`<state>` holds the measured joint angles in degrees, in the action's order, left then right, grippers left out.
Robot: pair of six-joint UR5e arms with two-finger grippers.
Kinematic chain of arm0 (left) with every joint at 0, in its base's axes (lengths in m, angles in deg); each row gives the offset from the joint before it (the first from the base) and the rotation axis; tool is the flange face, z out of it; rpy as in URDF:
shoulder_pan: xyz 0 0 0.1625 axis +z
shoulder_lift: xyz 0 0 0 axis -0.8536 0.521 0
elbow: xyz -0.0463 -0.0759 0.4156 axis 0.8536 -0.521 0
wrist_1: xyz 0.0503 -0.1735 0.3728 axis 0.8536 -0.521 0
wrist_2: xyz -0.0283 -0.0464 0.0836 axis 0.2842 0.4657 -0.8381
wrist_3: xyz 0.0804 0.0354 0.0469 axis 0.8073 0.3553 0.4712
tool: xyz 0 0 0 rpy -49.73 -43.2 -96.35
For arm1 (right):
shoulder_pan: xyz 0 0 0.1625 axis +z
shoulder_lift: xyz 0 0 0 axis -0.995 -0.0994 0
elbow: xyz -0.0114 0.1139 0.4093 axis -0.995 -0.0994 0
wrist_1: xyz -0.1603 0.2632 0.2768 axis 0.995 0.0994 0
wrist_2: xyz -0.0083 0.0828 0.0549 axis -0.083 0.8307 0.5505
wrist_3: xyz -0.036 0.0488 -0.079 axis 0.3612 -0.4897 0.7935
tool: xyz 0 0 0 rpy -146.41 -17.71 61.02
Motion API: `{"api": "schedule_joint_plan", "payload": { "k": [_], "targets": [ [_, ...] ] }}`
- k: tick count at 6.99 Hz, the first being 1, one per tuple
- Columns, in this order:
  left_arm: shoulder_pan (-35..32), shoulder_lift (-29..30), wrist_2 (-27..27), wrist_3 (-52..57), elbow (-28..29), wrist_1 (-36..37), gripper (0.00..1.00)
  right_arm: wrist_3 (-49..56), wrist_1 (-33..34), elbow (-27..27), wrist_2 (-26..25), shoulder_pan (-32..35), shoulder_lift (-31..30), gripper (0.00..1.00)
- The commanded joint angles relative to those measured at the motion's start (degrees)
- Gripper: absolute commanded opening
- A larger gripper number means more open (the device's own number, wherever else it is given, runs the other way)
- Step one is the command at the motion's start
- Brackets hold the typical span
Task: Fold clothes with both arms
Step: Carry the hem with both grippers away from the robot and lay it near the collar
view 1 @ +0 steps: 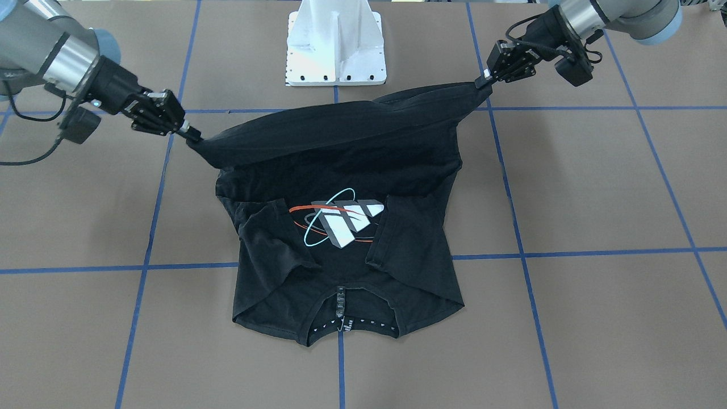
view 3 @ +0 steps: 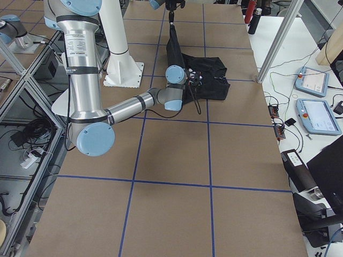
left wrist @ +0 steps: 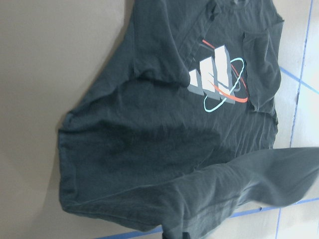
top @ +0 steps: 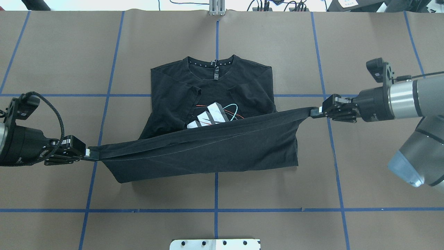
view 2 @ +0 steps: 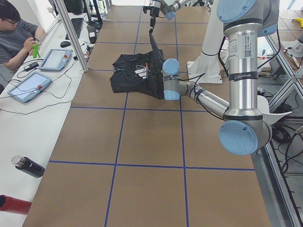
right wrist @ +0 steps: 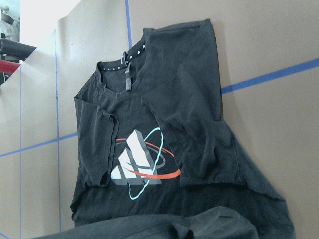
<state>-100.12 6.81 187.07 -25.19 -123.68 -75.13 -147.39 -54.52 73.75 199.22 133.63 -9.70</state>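
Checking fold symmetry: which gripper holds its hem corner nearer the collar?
The right gripper; the left gripper holds its T-shirt corner farther back, nearer the base.

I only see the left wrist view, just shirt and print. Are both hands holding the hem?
Observer: Yes. The left hand and right hand each pinch a hem corner of the shirt, which is stretched between them above the table.
Operator: Is the collar flat?
Observer: Yes, the collar lies flat on the side far from the base.
Operator: Anyone close by?
Observer: A person sits at the side desk, not reaching onto the table.
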Motion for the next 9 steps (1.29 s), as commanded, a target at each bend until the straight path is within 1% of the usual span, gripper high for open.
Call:
{"api": "schedule_joint_plan", "payload": {
  "k": [1,2,3,4,5,6,7,8,9],
  "targets": [
    [-3.28,2.53,0.02,-0.05,2.68,0.15,0.00,0.23,0.00,-4.43,-0.49,1.73,4.60,0.00],
    [-6.18,5.59,-0.07,-0.05,6.09,0.24,0.00,0.23,0.00,-6.45,-0.84,1.90,6.71,0.00],
    [-8.99,9.54,0.02,-0.05,10.56,0.50,0.00,0.23,0.00,-7.08,-1.37,1.99,7.69,0.00],
    [-10.24,13.23,-0.16,-0.14,14.26,0.50,0.00,0.14,0.09,-7.26,-2.16,2.17,8.39,0.00],
    [-10.51,16.66,-2.25,-0.31,17.95,0.50,0.00,-0.03,0.18,-7.87,-2.43,2.78,9.10,0.00],
    [-10.51,18.61,-4.27,-0.23,21.20,0.41,0.00,0.23,0.09,-9.44,-2.43,3.57,9.19,0.00],
    [-10.51,20.81,-6.03,-0.22,23.85,0.41,0.00,0.23,0.09,-11.89,-2.95,3.75,10.76,0.00],
    [-10.51,22.48,-7.18,-0.57,26.22,0.41,0.00,0.23,0.09,-14.44,-3.48,3.66,13.04,0.00],
    [-10.42,24.76,-7.28,-0.75,29.12,0.50,0.00,0.23,0.18,-15.60,-3.66,3.75,14.10,0.00]
  ]
}}
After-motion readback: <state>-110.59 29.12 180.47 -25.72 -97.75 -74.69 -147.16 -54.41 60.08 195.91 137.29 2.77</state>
